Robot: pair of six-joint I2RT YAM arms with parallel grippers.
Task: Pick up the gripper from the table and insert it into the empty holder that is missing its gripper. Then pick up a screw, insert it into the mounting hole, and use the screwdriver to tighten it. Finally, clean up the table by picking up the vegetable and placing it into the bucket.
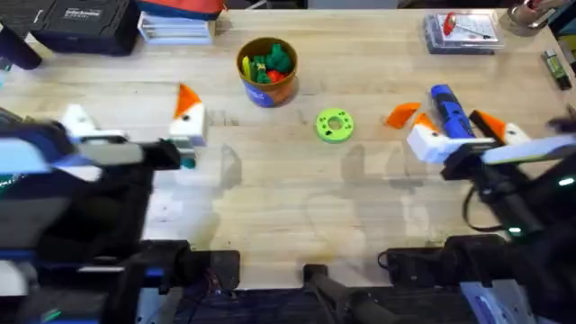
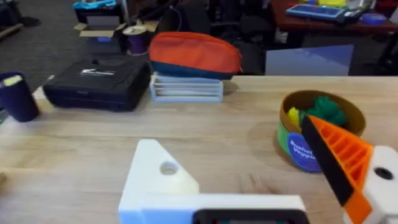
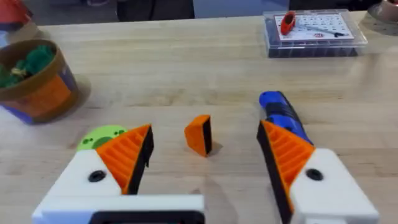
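Overhead view: the left arm reaches in from the left edge, its left tool (image 1: 135,121) held level over the desk (image 1: 297,207) at centre left. One white holder (image 1: 79,120) is bare; the other finger (image 1: 188,110) carries an orange pad, and the two stand wide apart with nothing between them. The right arm comes in from the lower right; the right tool (image 1: 468,126) sits at centre right, spread open and near the blue screwdriver (image 1: 453,112) without visibly pinching it. The loose orange gripper (image 1: 401,114) lies just left of that tool. A lime green ring (image 1: 335,126) lies near the middle. The bucket (image 1: 267,72), top centre, holds green, yellow and red toys. A black case (image 1: 85,22) is at upper left, a clear box (image 1: 462,33) at upper right.

Left wrist view: the bare holder (image 2: 157,177) sits lower centre, the orange-padded finger (image 2: 348,162) at lower right, overlapping the bucket (image 2: 295,146). The bucket's label is too blurred to read; so is the white mark on the black case (image 2: 96,81). An orange pouch (image 2: 194,55) rests on a clear container (image 2: 185,87).

Right wrist view: both fingers (image 3: 127,155) carry orange pads and are parted. The gripper (image 3: 199,134) lies between them, untouched; the screwdriver (image 3: 280,115) runs beside the lower-right finger.
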